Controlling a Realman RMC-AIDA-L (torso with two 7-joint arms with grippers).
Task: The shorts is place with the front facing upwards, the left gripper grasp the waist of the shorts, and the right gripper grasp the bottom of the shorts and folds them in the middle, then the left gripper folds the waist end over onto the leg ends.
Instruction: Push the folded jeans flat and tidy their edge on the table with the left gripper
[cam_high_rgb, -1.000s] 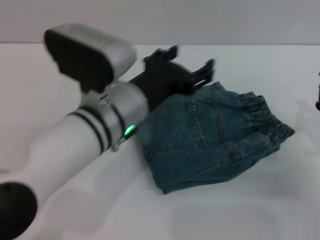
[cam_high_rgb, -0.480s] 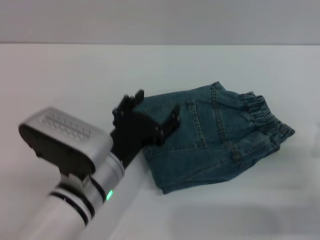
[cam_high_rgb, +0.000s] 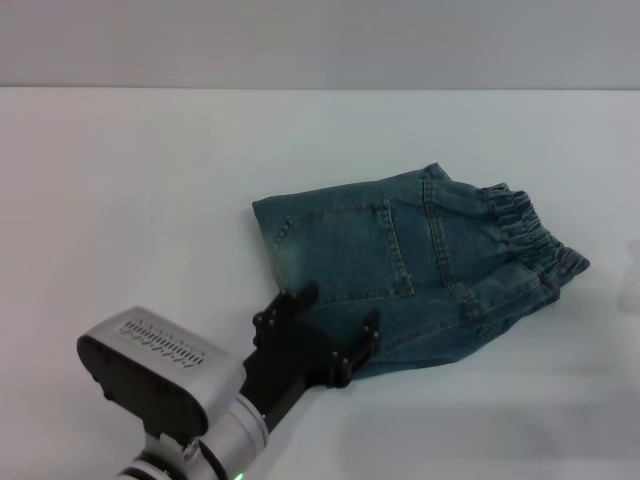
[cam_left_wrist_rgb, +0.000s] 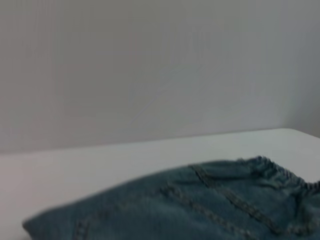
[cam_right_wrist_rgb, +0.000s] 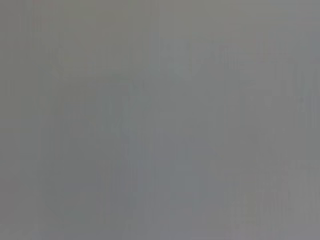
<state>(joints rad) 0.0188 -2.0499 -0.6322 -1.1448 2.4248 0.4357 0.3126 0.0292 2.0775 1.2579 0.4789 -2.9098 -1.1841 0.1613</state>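
Note:
The blue denim shorts (cam_high_rgb: 415, 265) lie folded into a compact bundle on the white table, with a back pocket facing up and the elastic waistband (cam_high_rgb: 520, 222) bunched at the right. My left gripper (cam_high_rgb: 322, 333) hovers open and empty at the bundle's near left corner, its two black fingers spread apart. From the left wrist view the shorts (cam_left_wrist_rgb: 200, 210) fill the lower part, seen low across the table. My right gripper is out of view, and the right wrist view shows only a plain grey surface.
The white table (cam_high_rgb: 140, 190) stretches wide around the shorts. A grey wall (cam_high_rgb: 320, 40) runs along the far edge.
My left arm has drawn back from above the shorts' far left side toward the near edge of the table, coming down low, and all but the near left corner of the folded bundle is uncovered.

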